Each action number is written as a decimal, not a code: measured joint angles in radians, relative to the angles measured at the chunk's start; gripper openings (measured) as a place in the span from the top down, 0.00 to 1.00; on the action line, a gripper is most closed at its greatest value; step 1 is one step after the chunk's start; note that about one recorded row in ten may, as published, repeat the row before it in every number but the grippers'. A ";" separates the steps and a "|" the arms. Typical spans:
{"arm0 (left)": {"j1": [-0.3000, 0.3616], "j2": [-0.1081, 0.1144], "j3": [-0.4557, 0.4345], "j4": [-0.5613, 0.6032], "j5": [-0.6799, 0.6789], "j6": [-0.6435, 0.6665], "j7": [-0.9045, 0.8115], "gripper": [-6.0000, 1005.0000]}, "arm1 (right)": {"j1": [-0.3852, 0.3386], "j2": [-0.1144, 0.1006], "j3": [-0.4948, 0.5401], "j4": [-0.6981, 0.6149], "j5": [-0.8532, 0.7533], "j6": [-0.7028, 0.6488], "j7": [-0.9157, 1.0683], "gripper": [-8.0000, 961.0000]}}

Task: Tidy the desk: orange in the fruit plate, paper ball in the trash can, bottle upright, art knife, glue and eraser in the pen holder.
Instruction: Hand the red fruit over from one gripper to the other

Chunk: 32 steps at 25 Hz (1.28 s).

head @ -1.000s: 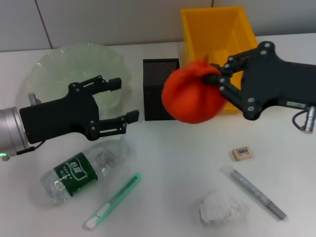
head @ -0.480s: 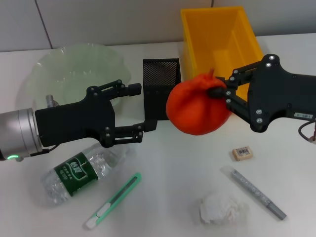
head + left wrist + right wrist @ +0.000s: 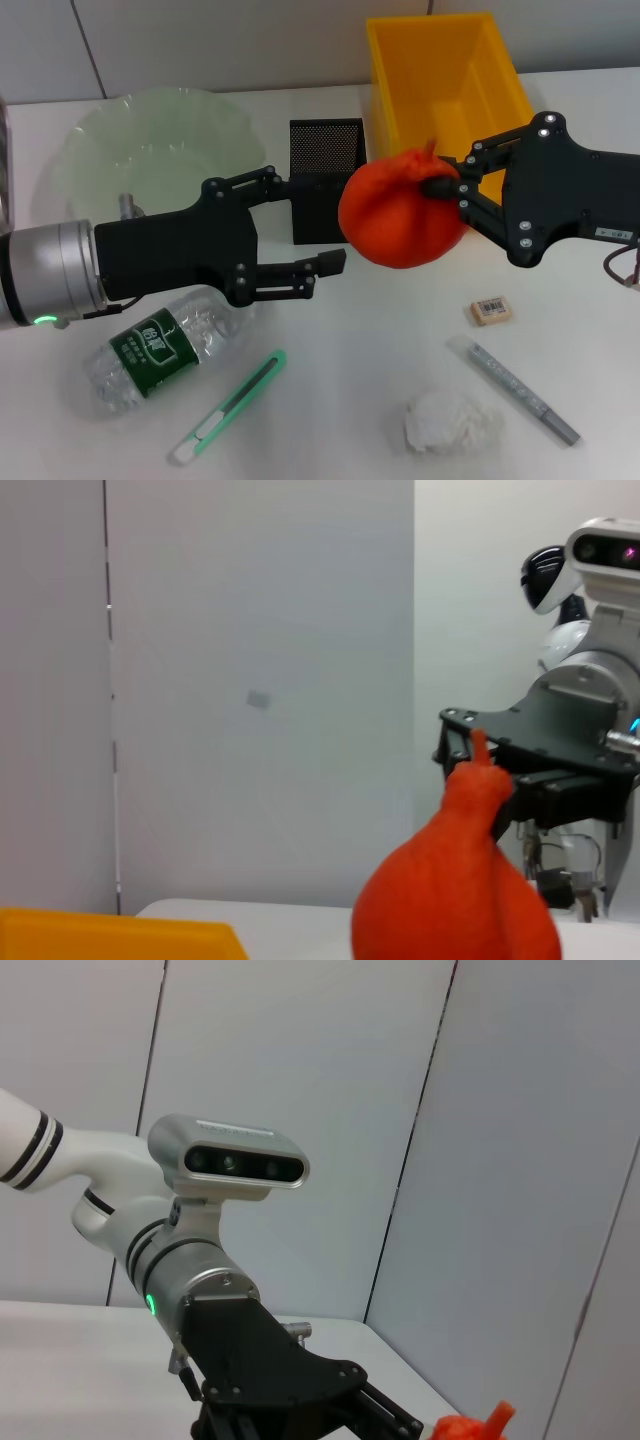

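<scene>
While the right gripper (image 3: 445, 186) stays clamped on the orange (image 3: 402, 222) above the worktop (image 3: 370, 340), at three o'clock from the pen holder (image 3: 322, 178), the left gripper (image 3: 322, 226), fingers apart, has advanced toward it.

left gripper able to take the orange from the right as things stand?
Probably yes. The left gripper is open, its fingers pointing at the orange with nothing between them. The right gripper holds the orange by its far side, leaving the near side exposed.
</scene>
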 joint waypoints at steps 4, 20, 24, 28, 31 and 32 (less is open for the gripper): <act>-0.006 0.000 0.018 0.001 -0.013 -0.002 -0.016 0.17 | 0.011 0.000 0.001 0.016 -0.004 0.002 -0.001 0.95; -0.046 -0.005 0.153 -0.005 -0.100 -0.089 -0.033 0.17 | 0.045 -0.001 -0.010 0.065 -0.008 0.008 -0.015 0.95; -0.051 -0.005 0.162 -0.005 -0.108 -0.109 -0.035 0.17 | 0.046 -0.001 -0.010 0.067 -0.009 0.008 -0.016 0.95; -0.051 -0.005 0.165 -0.005 -0.133 -0.114 -0.035 0.17 | 0.047 -0.001 -0.010 0.070 -0.009 0.008 -0.016 0.95; -0.052 -0.004 0.166 0.001 -0.135 -0.120 -0.036 0.22 | 0.052 -0.001 -0.010 0.075 -0.008 0.008 -0.017 0.95; -0.053 -0.004 0.166 0.004 -0.135 -0.121 -0.036 0.24 | 0.052 -0.001 -0.010 0.075 -0.008 0.008 -0.017 0.95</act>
